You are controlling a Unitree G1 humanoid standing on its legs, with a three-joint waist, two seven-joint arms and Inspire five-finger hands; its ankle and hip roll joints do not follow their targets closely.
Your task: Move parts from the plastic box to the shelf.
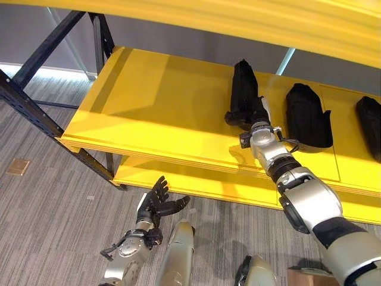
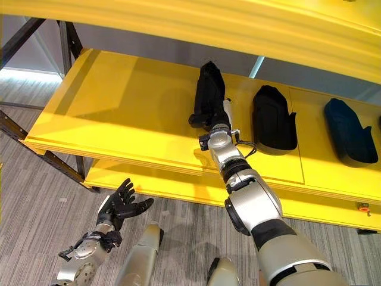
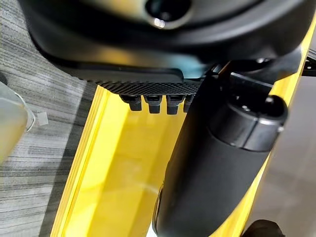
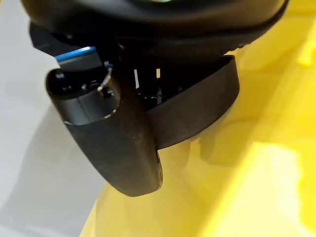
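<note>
Part long axis toward shelf rear.

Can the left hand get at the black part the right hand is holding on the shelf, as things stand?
Probably not. The left hand hangs open low over the carpet, below the shelf edge, while the black part sits well back in the right hand.

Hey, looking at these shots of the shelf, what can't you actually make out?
- Right robot hand: its fingers are hidden behind the black part in both eye views, so the grip is unclear.
- Rightmost part on the yellow shelf: cut off by the left eye view's edge.
- Black part's underside: hidden in the right wrist view, so contact with the shelf is unclear.
</note>
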